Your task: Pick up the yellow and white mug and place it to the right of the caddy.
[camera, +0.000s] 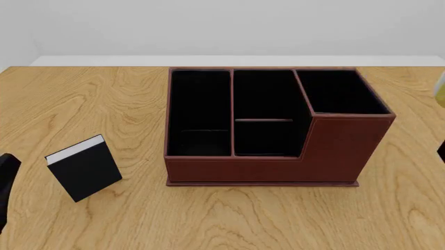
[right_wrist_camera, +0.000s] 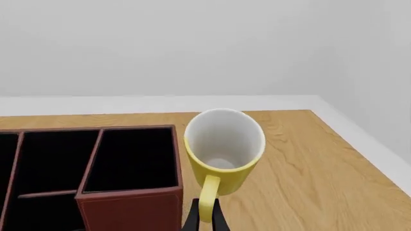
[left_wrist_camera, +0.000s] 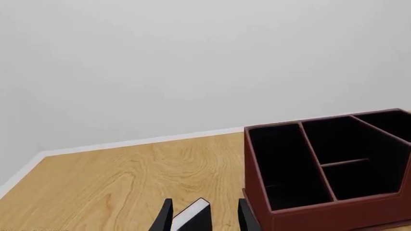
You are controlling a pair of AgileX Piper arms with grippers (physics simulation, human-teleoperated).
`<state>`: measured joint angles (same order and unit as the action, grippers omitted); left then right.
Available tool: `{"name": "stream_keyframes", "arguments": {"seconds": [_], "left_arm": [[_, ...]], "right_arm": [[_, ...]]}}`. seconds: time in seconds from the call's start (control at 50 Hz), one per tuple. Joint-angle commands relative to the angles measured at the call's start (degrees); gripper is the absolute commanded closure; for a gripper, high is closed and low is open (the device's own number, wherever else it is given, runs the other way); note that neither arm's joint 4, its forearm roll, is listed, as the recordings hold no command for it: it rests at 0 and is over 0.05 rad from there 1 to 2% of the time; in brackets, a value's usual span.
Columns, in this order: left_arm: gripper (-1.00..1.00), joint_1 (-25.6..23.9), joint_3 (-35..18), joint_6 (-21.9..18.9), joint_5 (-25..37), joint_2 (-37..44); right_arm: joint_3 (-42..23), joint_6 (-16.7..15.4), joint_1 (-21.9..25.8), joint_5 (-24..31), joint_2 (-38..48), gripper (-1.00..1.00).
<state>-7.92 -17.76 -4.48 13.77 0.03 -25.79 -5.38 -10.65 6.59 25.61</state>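
The yellow and white mug (right_wrist_camera: 224,144) hangs just past the right end wall of the caddy (right_wrist_camera: 128,202), its white inside turned toward the right wrist camera. My right gripper (right_wrist_camera: 205,217) is shut on the mug's yellow loop handle. In the front view only a pale yellow sliver of the mug (camera: 440,88) shows at the right edge, to the right of the reddish-brown caddy (camera: 278,169). I cannot tell whether the mug touches the table. My left gripper (left_wrist_camera: 205,220) is open, low at the left, and its fingers frame the black book.
A small black book (camera: 83,167) with white page edges stands on the wooden table (camera: 243,224) left of the caddy, also seen as the book (left_wrist_camera: 192,216) in the left wrist view. The table's far edge meets a white wall.
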Motion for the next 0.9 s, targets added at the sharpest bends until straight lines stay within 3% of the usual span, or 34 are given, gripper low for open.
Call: {"name": "stream_keyframes", "arguments": {"seconds": [0.02,0.3,0.64,0.9], "left_arm": [[-1.0,0.2,0.0,-0.1,0.1,0.0],[-1.0,-0.2,-0.4,-0.1,0.3,0.0],[-1.0,-0.2,-0.3,-0.2,0.5,0.0],[-1.0,0.0,0.0,-0.2,0.2,0.0]], "right_arm": [[2.3,0.7,-1.1,-2.3,1.4,1.0],[4.7,1.8,-1.3,-4.2,2.2,1.0],[9.2,0.6,-1.7,-10.0,6.6,1.0],[12.0,1.6,-1.8,-13.7,8.8,1.0]]}}
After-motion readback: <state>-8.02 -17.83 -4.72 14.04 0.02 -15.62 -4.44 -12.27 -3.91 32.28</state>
